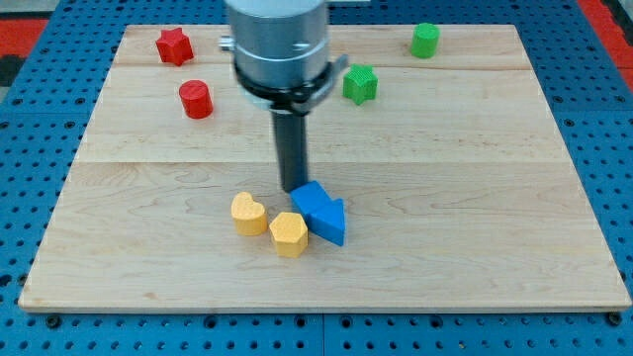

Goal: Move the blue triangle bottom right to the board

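My tip (pixel 295 188) touching blue cube (pixel 321 212) top-left edge; triangle long axis diagonal, toward view's bottom right.

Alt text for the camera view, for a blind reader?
My tip touches the blue cube from the view's top-left, beside two yellow blocks on the wooden board; red and green blocks sit near its top.

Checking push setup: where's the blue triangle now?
Blue triangle sits below board centre, touching the yellow hexagon on its left; my tip is at the blue cube's upper-left edge.
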Controlling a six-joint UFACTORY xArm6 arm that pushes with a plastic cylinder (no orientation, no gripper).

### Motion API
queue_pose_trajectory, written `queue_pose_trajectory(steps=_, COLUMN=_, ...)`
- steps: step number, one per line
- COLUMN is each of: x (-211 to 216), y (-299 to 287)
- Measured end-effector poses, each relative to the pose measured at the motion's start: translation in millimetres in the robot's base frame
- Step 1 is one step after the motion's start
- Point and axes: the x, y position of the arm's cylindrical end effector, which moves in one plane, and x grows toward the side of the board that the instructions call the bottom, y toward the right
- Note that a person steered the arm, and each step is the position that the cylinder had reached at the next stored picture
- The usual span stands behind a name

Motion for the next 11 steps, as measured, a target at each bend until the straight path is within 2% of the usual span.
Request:
queue_pose_trajectory(steps=3, x=-6.1, y=-14.6)
queue_pose_trajectory(steps=7, x=51.2, y=-5.4)
queue_pose_trajectory(steps=9, x=62.1, y=81.4)
queue_pose_trajectory(steps=11, x=73.0, y=67.6)
